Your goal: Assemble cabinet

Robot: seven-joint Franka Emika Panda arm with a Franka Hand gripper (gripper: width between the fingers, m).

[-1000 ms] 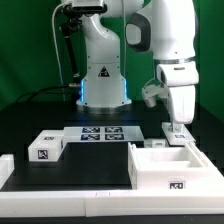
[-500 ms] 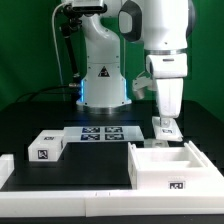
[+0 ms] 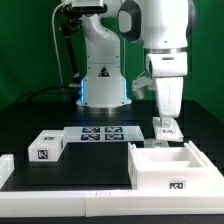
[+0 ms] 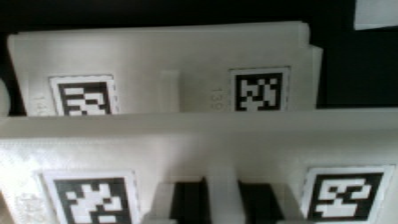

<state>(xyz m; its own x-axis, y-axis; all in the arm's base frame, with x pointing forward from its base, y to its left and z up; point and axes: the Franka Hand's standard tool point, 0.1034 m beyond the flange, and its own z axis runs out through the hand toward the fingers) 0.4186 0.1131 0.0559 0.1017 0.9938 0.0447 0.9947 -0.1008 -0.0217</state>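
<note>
The cabinet's large white open body (image 3: pixel 168 166) lies at the front on the exterior view's right. A smaller white panel (image 3: pixel 166 144) lies just behind it. My gripper (image 3: pixel 165 126) points straight down over that panel. In the wrist view my two dark fingers (image 4: pixel 189 203) stand close together, with a white ridge of a tagged panel (image 4: pixel 107 150) pressed between them, so the gripper (image 4: pixel 222 205) is shut on it. A second tagged panel (image 4: pixel 169 60) lies beyond it. A white tagged block (image 3: pixel 46 147) sits at the exterior view's left.
The marker board (image 3: pixel 100 133) lies flat in the middle in front of the robot's base (image 3: pixel 104 85). A white L-shaped rail (image 3: pixel 8 170) runs along the front left edge. The table top is black.
Between one second and half a second ago the arm swung toward the exterior view's left and rose. It has held still since then.
</note>
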